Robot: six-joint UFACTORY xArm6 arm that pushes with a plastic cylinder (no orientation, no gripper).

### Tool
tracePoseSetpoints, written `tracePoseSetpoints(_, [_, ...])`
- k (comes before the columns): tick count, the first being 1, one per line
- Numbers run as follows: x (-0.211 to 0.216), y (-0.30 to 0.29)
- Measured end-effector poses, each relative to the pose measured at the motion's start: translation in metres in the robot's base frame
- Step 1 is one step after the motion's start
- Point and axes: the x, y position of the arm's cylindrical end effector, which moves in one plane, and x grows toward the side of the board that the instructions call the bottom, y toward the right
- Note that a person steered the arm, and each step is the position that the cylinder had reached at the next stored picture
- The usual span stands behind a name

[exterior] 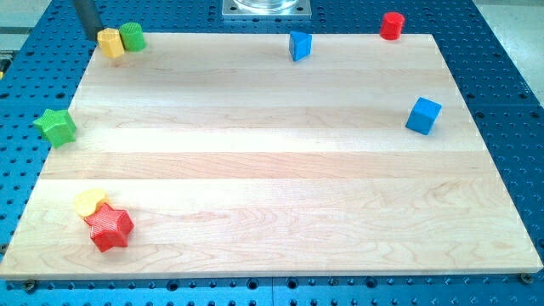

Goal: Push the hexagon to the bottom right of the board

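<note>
A yellow block (110, 42) with flat sides, which looks like the hexagon, sits at the board's top left corner. It touches a green cylinder (133, 36) on its right. My dark rod comes down from the view's top left, and my tip (94, 37) is just left of the yellow block, at or very near its side. A second yellow block (88, 201), shape unclear, lies at the bottom left, touching a red star (111, 228).
A green star (56, 126) sits on the left edge of the wooden board (272, 170). A blue block (299, 45) is at the top middle, a red cylinder (391, 25) on the top right edge, and a blue cube (423, 116) at the right.
</note>
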Motion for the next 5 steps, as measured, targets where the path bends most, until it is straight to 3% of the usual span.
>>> tracePoseSetpoints(3, [0.081,0.005])
tracePoseSetpoints(5, [0.048,0.014])
